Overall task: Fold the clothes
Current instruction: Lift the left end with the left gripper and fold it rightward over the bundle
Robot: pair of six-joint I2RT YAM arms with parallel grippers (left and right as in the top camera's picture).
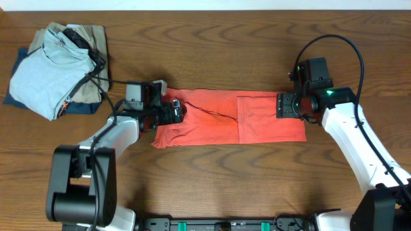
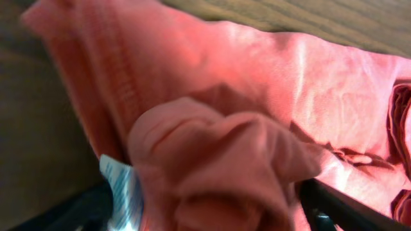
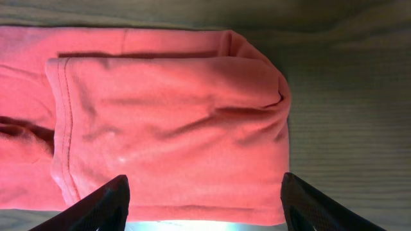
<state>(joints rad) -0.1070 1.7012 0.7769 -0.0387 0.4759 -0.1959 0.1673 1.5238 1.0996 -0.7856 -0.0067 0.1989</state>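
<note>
Left hand [image 1: 174, 110] spread wide at the collar end of the coral T-shirt [image 1: 225, 119], with bunched fabric and the neck label [image 2: 119, 186] loose between its fingers, not pinched. Right hand [image 1: 282, 105] also open, raised over the folded-over opposite end. The shirt lies as a narrow band across the tabletop [image 1: 212, 173] between both hands, probably so each end can be taken for the next fold

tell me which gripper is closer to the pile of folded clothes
Left. The left gripper is at the red shirt's end nearest the pile; the right gripper is at the shirt's opposite end, much farther away.
</note>
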